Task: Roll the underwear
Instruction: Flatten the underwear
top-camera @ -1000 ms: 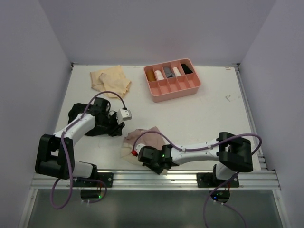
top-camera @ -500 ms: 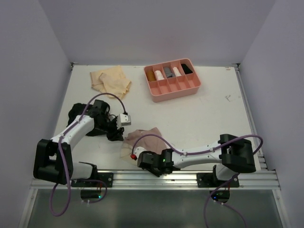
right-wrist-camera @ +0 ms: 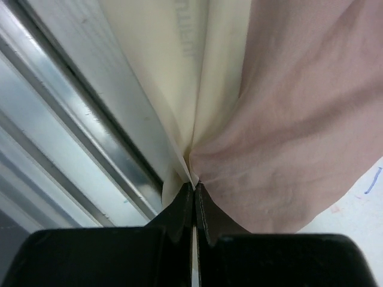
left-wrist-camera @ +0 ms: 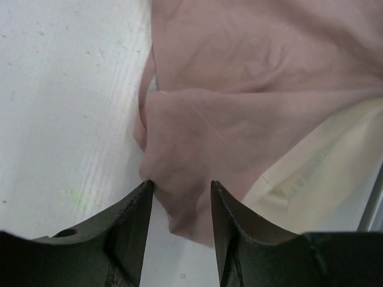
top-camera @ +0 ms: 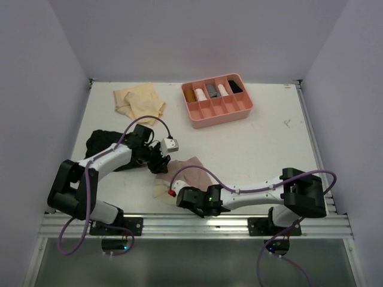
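The pink-and-cream underwear [right-wrist-camera: 287, 119] is pinched at its edge by the fully closed right claw [right-wrist-camera: 194, 186]; a fold is straddled by the narrowly parted left claw [left-wrist-camera: 181, 184].

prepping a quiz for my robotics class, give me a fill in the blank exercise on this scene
The right gripper is shut on the pink underwear; the ____ arm's fingers straddle another fold. In the top view the tray sits to the ____ of the tan underwear. The black underwear lies partly under the ____ arm.
Missing: left; right; left.
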### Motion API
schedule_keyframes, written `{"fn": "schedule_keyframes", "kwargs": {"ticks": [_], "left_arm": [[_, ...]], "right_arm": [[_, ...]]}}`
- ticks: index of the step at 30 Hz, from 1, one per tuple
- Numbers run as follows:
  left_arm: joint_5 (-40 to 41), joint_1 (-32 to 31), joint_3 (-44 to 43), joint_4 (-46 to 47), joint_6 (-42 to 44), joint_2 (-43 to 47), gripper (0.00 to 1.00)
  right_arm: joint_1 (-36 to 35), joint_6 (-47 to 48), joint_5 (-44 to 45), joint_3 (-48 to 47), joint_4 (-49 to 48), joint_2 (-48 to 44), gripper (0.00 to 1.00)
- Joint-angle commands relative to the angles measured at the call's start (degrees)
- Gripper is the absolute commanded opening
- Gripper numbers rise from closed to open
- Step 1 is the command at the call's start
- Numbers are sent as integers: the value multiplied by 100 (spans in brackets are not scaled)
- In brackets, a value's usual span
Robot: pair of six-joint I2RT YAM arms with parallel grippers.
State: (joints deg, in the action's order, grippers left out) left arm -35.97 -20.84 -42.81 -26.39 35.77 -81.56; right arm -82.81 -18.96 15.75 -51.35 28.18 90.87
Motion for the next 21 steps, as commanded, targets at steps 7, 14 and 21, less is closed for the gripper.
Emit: {"fn": "schedule_keyframes", "kwargs": {"ticks": [7, 14, 21], "left_arm": [[19, -60, -571, 776, -562, -887, 41], [449, 202, -588, 934, -834, -792, 0], [450, 414, -632, 785, -931, -791, 0]], "right_arm": [[932, 1104, 174, -68, -234, -298, 1], [933, 1203, -168, -191, -112, -482, 12], [766, 754, -502, 134, -243, -1326, 35]]}}
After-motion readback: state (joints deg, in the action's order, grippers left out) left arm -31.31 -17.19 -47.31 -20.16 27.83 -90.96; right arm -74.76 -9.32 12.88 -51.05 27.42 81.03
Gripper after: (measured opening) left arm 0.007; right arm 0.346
